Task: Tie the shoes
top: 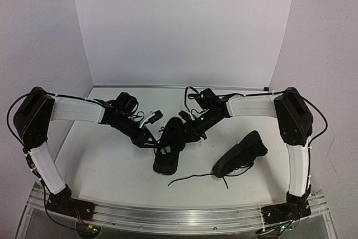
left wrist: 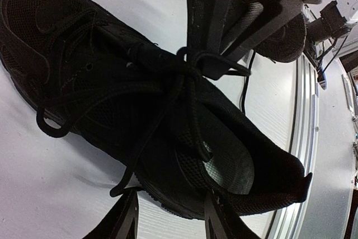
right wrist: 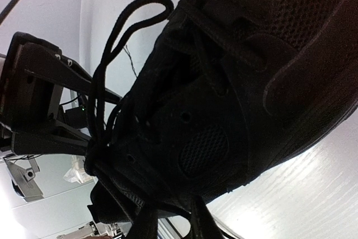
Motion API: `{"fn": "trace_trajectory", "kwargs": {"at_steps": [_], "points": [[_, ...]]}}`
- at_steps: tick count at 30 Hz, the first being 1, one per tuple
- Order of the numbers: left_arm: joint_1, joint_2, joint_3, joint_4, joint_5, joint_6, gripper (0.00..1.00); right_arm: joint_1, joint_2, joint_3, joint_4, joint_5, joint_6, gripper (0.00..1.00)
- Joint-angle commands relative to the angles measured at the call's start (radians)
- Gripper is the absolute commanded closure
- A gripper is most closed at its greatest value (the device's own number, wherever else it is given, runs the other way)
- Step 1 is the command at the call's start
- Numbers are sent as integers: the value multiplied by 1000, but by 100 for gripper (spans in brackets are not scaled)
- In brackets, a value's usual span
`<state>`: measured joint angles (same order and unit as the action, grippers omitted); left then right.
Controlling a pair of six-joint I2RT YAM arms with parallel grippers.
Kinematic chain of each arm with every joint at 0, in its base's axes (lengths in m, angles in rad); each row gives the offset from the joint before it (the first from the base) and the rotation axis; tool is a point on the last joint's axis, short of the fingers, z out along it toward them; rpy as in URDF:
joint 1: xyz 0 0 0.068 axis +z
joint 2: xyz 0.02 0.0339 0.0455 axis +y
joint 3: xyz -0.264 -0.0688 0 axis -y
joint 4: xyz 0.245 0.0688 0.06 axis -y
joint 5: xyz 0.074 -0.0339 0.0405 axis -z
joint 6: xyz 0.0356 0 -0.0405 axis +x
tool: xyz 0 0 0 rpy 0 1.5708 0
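One black shoe lies mid-table, heel toward me; the other shoe lies on its side to the right, its lace trailing loose. My left gripper is at the middle shoe's left side and my right gripper at its upper right. In the left wrist view the shoe fills the frame, pale insole showing. The left gripper stands open, the sole edge between its tips. The right gripper pinches the crossed laces. Its own view shows a lace loop and its tips lost against the shoe.
White walls close in the table at the back and on both sides. An aluminium rail with both arm bases runs along the near edge. Cables hang from both arms at the outer sides of the table.
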<state>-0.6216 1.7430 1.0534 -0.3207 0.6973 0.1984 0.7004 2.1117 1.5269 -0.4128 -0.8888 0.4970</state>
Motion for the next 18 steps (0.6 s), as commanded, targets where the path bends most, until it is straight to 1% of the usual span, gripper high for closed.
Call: {"fn": "trace_trajectory", "kwargs": {"at_steps": [1, 4, 11, 15, 18], "points": [[-15, 12, 31, 33, 28, -13, 60, 7, -18, 21, -4, -7, -11, 100], [-25, 16, 27, 41, 33, -22, 63, 7, -37, 15, -6, 14, -5, 100], [-80, 23, 30, 125, 43, -87, 78, -39, -106, -28, -12, 69, 26, 100], [-91, 27, 37, 168, 48, -130, 81, -63, -124, -32, -14, 84, 33, 100], [-93, 24, 42, 183, 45, -155, 82, -65, -114, -15, -16, 81, 36, 100]]}}
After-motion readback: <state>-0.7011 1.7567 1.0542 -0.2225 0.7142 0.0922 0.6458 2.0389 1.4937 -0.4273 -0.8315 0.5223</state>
